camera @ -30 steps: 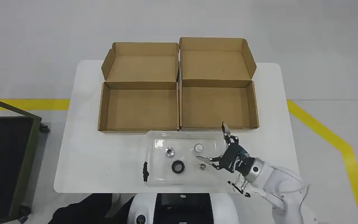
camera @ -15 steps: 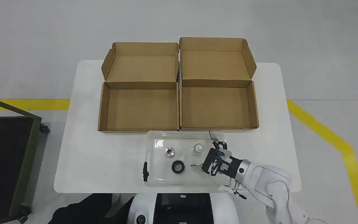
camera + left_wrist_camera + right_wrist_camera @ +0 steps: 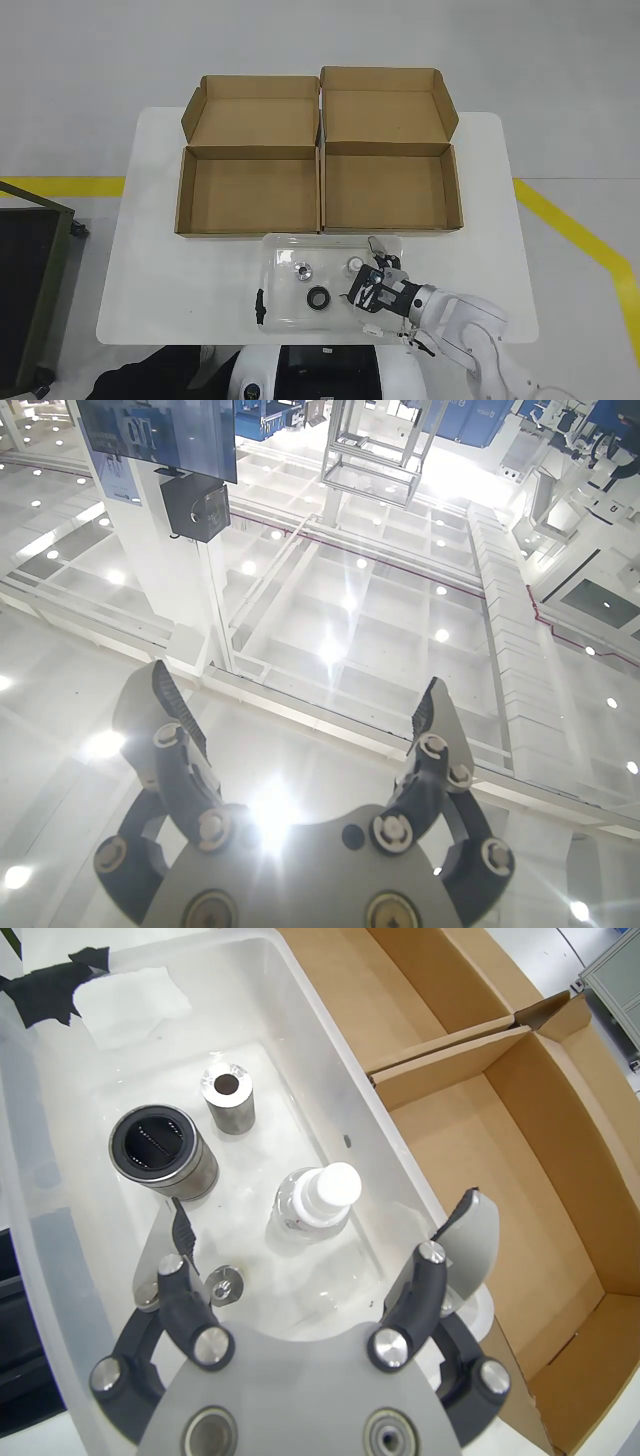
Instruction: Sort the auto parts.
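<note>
Since every part stands inside the bin [image 3: 345,1053], the right gripper [image 3: 325,1204] hangs over its near end, fingers spread wide to either side of the bottle [image 3: 320,1208], which looks like the next pick. A disc [image 3: 225,1287] lies in the bin beside one finger, with the bearing [image 3: 162,1153] and sleeve [image 3: 230,1103] deeper in. Beyond the bin, two empty boxes [image 3: 250,195] await sorted parts. The left gripper [image 3: 297,676], also spread, points up at the ceiling, probably parked.
</note>
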Motion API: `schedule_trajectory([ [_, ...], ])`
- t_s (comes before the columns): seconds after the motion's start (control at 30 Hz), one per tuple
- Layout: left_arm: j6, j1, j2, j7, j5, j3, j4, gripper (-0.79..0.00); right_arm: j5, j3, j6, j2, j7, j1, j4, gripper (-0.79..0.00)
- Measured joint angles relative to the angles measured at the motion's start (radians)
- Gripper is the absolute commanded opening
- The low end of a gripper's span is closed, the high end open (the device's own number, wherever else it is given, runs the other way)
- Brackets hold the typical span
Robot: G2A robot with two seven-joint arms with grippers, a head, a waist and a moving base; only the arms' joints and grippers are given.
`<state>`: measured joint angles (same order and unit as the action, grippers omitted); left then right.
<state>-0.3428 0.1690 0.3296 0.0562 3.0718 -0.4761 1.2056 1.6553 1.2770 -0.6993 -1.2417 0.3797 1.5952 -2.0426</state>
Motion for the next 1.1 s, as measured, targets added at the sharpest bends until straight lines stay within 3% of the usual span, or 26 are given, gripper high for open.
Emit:
schedule_trajectory([
  [0.17,0.000,0.000,0.000,0.000,0.000,0.000,0.000,0.000,-0.013,-0.011,0.001,0.003,0.008,-0.016,0.024,-0.394],
  [0.37,0.000,0.000,0.000,0.000,0.000,0.000,0.000,0.000,-0.031,-0.016,0.006,0.006,0.012,-0.035,0.049,-0.453],
  [0.43,0.000,0.000,0.000,0.000,0.000,0.000,0.000,0.000,-0.035,-0.018,0.007,0.008,0.012,-0.039,0.052,-0.585],
  [0.47,0.000,0.000,0.000,0.000,0.000,0.000,0.000,0.000,-0.037,-0.018,0.008,0.008,0.012,-0.040,0.053,-0.717],
  [0.5,0.000,0.000,0.000,0.000,0.000,0.000,0.000,0.000,-0.040,-0.018,0.008,0.009,0.013,-0.042,0.054,-0.785],
  [1.1,0.000,0.000,0.000,0.000,0.000,0.000,0.000,0.000,0.011,-0.029,-0.063,0.034,-0.047,-0.026,-0.119,-0.785],
])
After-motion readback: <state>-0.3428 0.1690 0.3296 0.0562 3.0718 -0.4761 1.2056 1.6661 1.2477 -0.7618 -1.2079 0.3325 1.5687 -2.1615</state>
